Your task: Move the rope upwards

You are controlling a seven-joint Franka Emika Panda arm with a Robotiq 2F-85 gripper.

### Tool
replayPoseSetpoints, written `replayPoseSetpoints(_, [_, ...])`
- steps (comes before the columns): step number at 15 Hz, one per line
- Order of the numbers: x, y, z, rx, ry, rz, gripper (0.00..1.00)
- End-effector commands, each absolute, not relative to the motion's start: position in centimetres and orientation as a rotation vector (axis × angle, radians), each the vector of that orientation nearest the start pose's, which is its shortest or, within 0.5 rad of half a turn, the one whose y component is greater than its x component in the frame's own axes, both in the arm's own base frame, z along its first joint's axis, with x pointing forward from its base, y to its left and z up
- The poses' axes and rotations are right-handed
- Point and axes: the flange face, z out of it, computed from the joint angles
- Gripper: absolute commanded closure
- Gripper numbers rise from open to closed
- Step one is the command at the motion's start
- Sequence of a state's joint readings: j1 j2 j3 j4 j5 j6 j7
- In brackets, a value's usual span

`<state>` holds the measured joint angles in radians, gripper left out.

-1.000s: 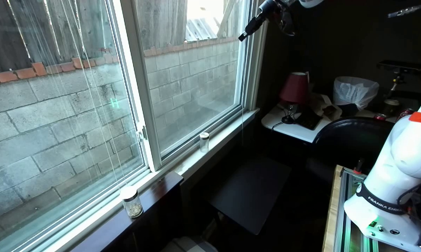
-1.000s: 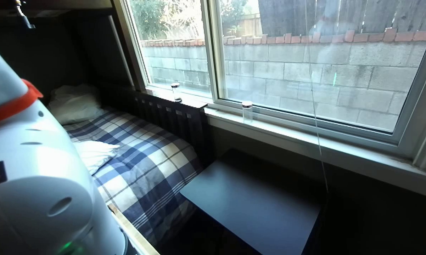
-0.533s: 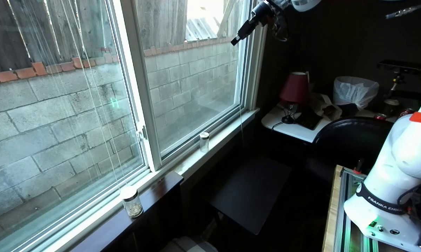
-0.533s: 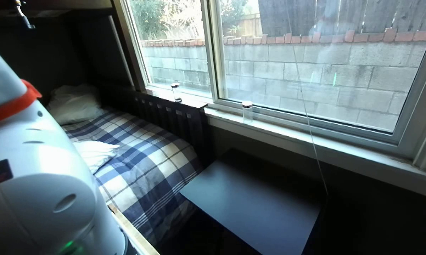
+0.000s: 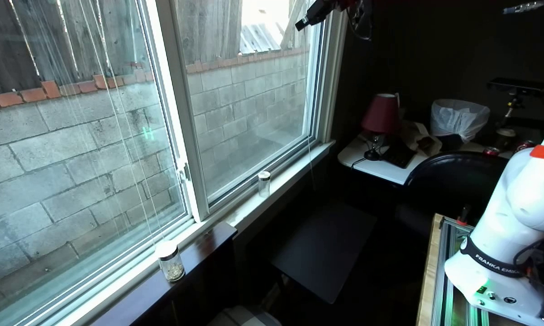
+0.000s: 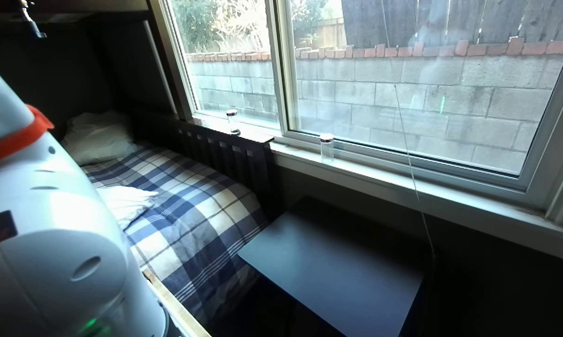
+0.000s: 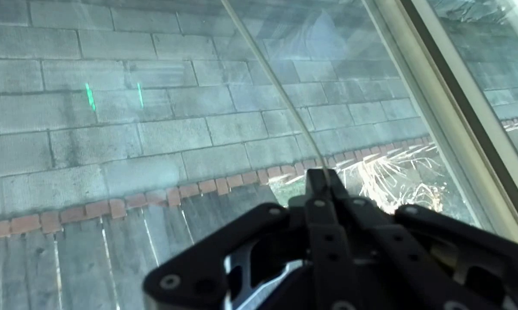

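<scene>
The rope is a thin pale cord. In an exterior view it (image 5: 312,168) hangs in front of the window and past the sill. It also shows in an exterior view (image 6: 407,145), slanting down beside the dark table, its lower end lost in shadow. In the wrist view the rope (image 7: 280,88) runs straight to the fingertips of my gripper (image 7: 326,178), which are closed together around it. My gripper (image 5: 301,24) is high up against the window's top right in an exterior view. The rope beyond the fingers is hidden.
A lidded jar (image 5: 264,184) stands on the window sill (image 6: 431,194). A jar with grains (image 5: 171,265) stands on the ledge nearby. A low dark table (image 5: 322,253) lies below. The window frame (image 7: 461,116) is close to my gripper. A red lamp (image 5: 380,113) stands on a white desk.
In an exterior view my gripper has moved left, dipped slightly, then risen. In an exterior view the rope's upper part has shifted left, so it slants more. The jars have not moved.
</scene>
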<state>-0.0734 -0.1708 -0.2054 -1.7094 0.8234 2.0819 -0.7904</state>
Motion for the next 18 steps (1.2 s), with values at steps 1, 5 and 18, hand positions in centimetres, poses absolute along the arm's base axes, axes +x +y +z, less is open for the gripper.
replayPoseSetpoints(1, [51.7, -14.0, 75.9, -2.349, -0.294, -1.224, 1.0])
replayPoseSetpoints(5, [50.8, -15.6, 79.5, -2.305, -0.235, -1.315, 1.0])
replayPoseSetpoints(18, [49.2, -25.5, 83.7, -2.718, 0.128, -1.491, 1.0])
